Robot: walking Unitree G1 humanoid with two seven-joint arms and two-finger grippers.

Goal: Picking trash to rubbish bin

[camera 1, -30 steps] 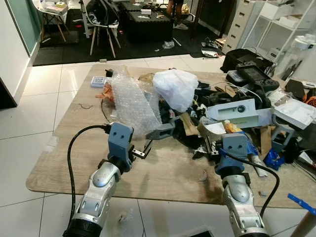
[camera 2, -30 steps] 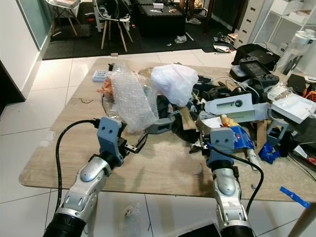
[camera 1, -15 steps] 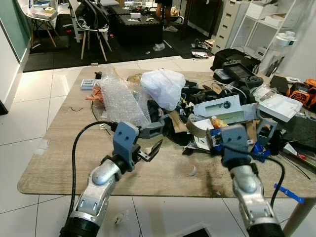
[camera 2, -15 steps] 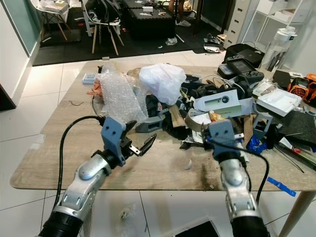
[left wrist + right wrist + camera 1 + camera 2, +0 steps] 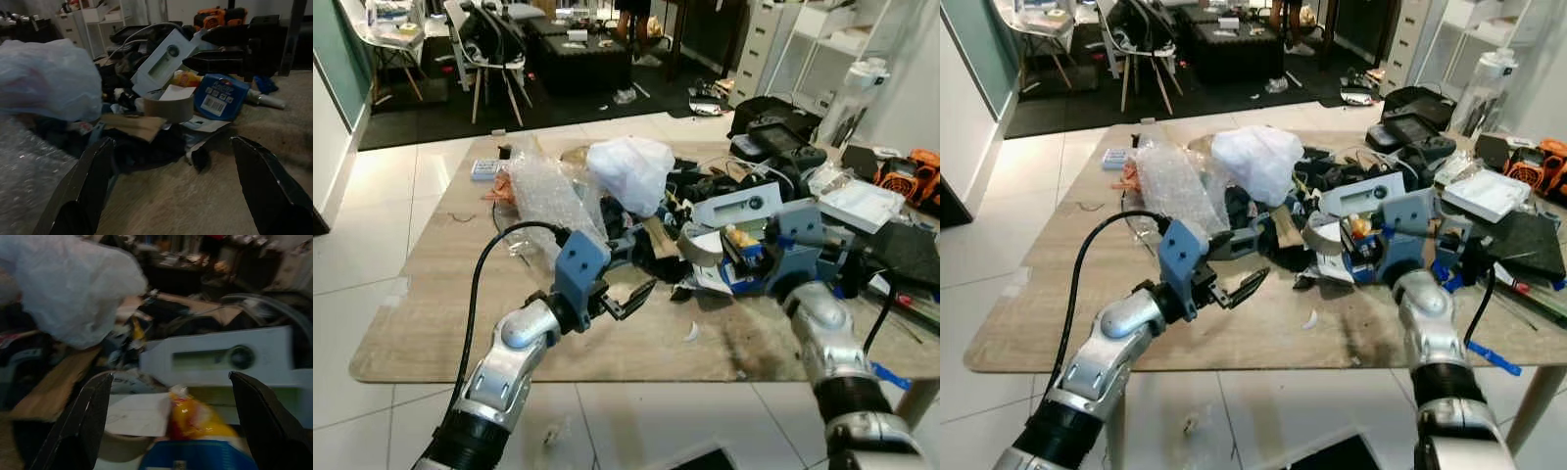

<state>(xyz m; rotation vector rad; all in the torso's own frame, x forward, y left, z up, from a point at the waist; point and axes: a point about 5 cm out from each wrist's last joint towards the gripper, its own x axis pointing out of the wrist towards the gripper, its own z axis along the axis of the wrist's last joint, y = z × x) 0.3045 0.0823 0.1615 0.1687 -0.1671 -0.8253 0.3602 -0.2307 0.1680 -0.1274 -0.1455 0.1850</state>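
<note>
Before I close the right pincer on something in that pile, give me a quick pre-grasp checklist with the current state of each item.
1. Right pincer open: ok, fingers spread wide in its wrist view.
2. Target between its fingers: ok, the yellow wrapper and blue packet sit in the gap.
3. Contact with the target: not ok, the fingers are short of it.
4. Left pincer out of the way: ok, open and above bare table beside the bubble wrap.
5. Nearby clutter: not ok, the white device and tape roll crowd the target.
6. Rubbish bin located: cannot tell.

Matt wood-grain table point(image 5: 431, 294), clear, probably plastic bubble wrap point(image 5: 548, 196)
</note>
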